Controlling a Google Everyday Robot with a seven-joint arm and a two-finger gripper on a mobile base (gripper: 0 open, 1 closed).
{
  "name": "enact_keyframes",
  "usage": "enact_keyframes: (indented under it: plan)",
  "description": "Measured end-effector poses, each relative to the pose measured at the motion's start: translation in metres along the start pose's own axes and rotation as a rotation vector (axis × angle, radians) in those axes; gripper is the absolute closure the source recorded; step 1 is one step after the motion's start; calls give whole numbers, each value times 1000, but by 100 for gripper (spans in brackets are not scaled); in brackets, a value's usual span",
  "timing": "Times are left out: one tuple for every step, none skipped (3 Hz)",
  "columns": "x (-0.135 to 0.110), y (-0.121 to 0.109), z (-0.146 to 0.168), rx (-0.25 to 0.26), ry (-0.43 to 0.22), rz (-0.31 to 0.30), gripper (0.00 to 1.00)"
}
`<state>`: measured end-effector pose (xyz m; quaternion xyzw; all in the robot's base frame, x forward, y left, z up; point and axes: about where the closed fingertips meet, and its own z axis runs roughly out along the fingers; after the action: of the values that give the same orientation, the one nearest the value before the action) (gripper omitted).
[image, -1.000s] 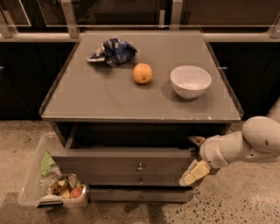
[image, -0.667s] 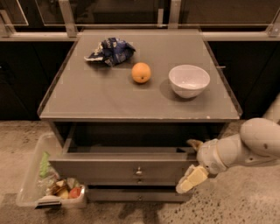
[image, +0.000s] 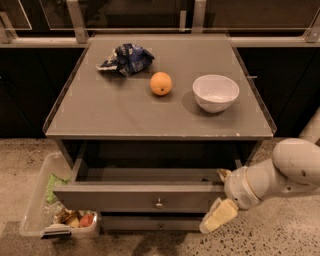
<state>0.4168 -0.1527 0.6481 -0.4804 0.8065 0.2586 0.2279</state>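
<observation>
Drawer (image: 145, 198) under the grey cabinet top (image: 125, 117) sits partly out, neither shut nor fully extended; gripper (image: 217, 199) is at its right front corner, pincer spread open astride the front panel.

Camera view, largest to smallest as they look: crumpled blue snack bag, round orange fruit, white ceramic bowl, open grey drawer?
1. open grey drawer, nearest the camera; the hand is at its right end.
2. crumpled blue snack bag and white ceramic bowl: too alike to rank.
3. round orange fruit.
</observation>
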Motion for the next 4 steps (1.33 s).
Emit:
enact_keyframes:
  plan:
    - [1, 19, -2, -21, 29, 34, 0]
    - [1, 19, -2, -21, 29, 34, 0]
    - [-8, 13, -18, 64, 13, -17, 0]
    - [-34, 6, -46, 195, -6, -118, 0]
